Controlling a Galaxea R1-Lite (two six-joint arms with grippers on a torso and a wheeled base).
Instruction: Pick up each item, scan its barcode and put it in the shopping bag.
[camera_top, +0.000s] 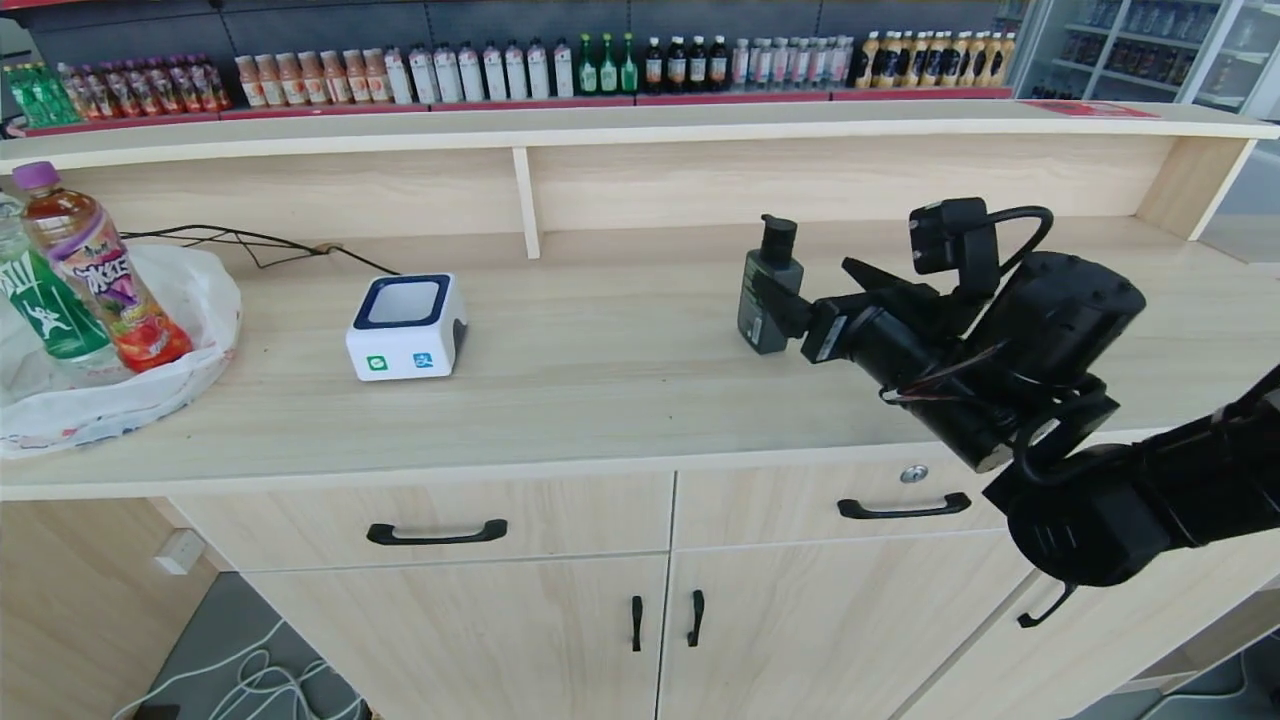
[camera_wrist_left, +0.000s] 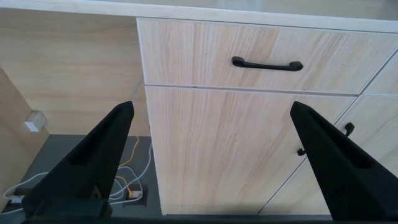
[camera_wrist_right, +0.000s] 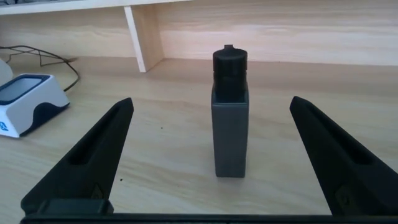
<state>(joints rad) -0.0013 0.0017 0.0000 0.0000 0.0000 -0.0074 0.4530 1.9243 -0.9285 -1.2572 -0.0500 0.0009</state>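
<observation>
1. Judging by the white plastic shopping bag (camera_top: 195, 295) at the bench's (camera_top: 620, 390) left end, two items seem done: a purple-capped red tea bottle (camera_top: 100, 275) and a green-labelled bottle (camera_top: 45, 310) stand inside.
2. Remaining: the dark grey rectangular pump bottle (camera_top: 768, 292), upright on the right, not yet lifted or scanned; the white-and-blue box scanner (camera_top: 405, 328) sits mid-bench.
3. The right end effector (camera_wrist_right: 211, 106) gapes wide, empty, that bottle just ahead; the left end effector (camera_wrist_left: 211, 109) is likewise spread, empty.

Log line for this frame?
right gripper open, facing upright grey bottle | left gripper open, low by cabinet | bag: two bottles
</observation>
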